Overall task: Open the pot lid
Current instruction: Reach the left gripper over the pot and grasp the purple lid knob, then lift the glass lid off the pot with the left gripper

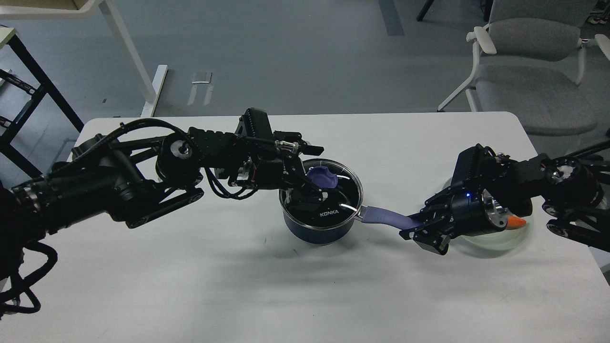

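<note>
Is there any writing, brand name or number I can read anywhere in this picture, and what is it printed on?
"KONKA": white letters on the glass lid that sits on the pot.
No other word, number or sign can be read; the robot arms show no legible marking in this view.

Navy pot (320, 231), purple-blue trim

White "KONKA" lettering is showing on the clear lid (333, 190) (purple-blue knob, steel rim); the table (286, 286) is looking plain white.

Item count, head view
The table (295, 286) held one pot (318, 232), one lid (344, 193), one glass plate (495, 244); two grippers, left (305, 174) and right (413, 227); one chair (533, 71) behind.
</note>
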Tool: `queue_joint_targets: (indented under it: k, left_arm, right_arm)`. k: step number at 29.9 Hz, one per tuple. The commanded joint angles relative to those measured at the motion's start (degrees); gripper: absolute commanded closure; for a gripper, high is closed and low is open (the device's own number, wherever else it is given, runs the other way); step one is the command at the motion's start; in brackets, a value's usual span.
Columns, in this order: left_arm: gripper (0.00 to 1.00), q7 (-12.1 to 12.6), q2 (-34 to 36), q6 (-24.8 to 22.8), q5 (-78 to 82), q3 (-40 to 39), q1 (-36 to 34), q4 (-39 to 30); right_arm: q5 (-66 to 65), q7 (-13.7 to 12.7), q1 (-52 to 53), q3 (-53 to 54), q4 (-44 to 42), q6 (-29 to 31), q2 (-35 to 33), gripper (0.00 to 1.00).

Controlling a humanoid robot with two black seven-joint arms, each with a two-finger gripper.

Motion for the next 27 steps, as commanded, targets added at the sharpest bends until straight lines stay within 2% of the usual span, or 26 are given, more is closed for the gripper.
queue_joint_targets:
  k: [1, 9, 12, 13, 15, 19, 22, 27]
  left_arm:
    - [0.01, 0.00, -0.25, 0.56, 0.10, 0.39, 0.81, 1.42]
    - [0.01, 0.00, -0.69, 0.56, 0.01, 0.57, 3.00, 3.36]
    - [0.06, 0.00, -0.78, 0.82, -0.16, 0.57, 3.53, 3.36]
    - [0.10, 0.00, -0.87, 1.26, -0.51, 0.57, 3.53, 3.36]
    - [0.25, 0.00, -0.87, 2.57, -0.60, 0.57, 3.53, 3.36]
    - [0.37, 0.00, -0.87, 2.84, -0.69, 0.57, 3.53, 3.36]
    - [0.59, 0.00, -0.87, 2.84, -0.52, 0.57, 3.45, 3.36]
    - [0.60, 0.00, -0.34, 3.10, -0.69, 0.39, 2.92, 2.49]
  right_arm:
    - [-0.01, 0.00, 0.00, 0.09, 0.01, 0.01, 0.00, 0.70]
    - [0.08, 0.00, 0.00, 0.09, 0.01, 0.01, 0.00, 0.69]
    - [0.08, 0.00, 0.00, 0.09, 0.01, 0.01, 0.09, 0.69]
    - [0.08, 0.00, 0.00, 0.09, 0.01, 0.01, 0.09, 0.69]
    - [0.08, 0.00, 0.00, 0.09, 0.01, 0.01, 0.27, 0.69]
    - [0.08, 0.00, 0.00, 0.09, 0.01, 0.01, 0.27, 0.69]
    - [0.08, 0.00, 0.00, 0.00, 0.01, 0.01, 0.27, 0.69]
    - [0.17, 0.00, 0.00, 0.09, 0.01, 0.01, 0.27, 0.69]
